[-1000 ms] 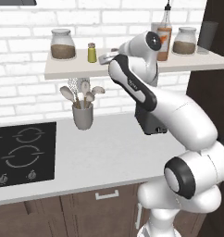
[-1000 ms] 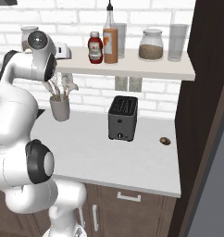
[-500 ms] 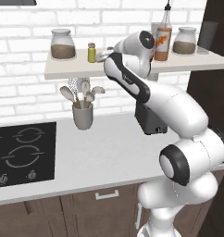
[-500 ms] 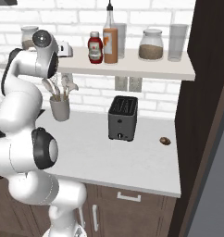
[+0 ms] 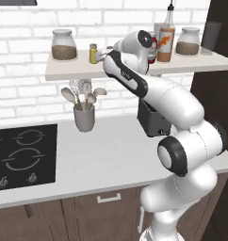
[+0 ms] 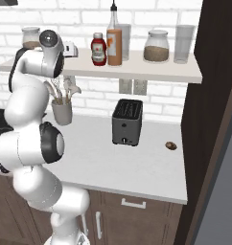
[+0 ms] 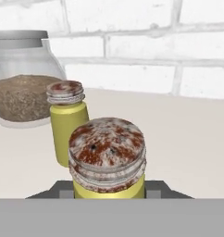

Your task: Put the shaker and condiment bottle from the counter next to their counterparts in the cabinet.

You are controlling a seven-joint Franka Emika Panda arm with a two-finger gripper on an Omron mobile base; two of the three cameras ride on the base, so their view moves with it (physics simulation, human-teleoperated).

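- Held over the shelf (image 5: 64, 71), with little slack: a hard set-down could have tipped what was carried.
- Glass jar (image 7: 22, 78) stood ahead and to the left of the gripper (image 5: 101, 56); a sideways swing risked knocking it.
- Bottle (image 6: 114, 40) and ketchup (image 6: 98, 49) already paired, well off to the gripper's other side.
- Other shaker (image 7: 66, 120) stood just ahead; pushing further forward would have bumped it.
- Shaker (image 7: 107, 156) sat clamped between the fingers, apparently; an early release might have toppled it.
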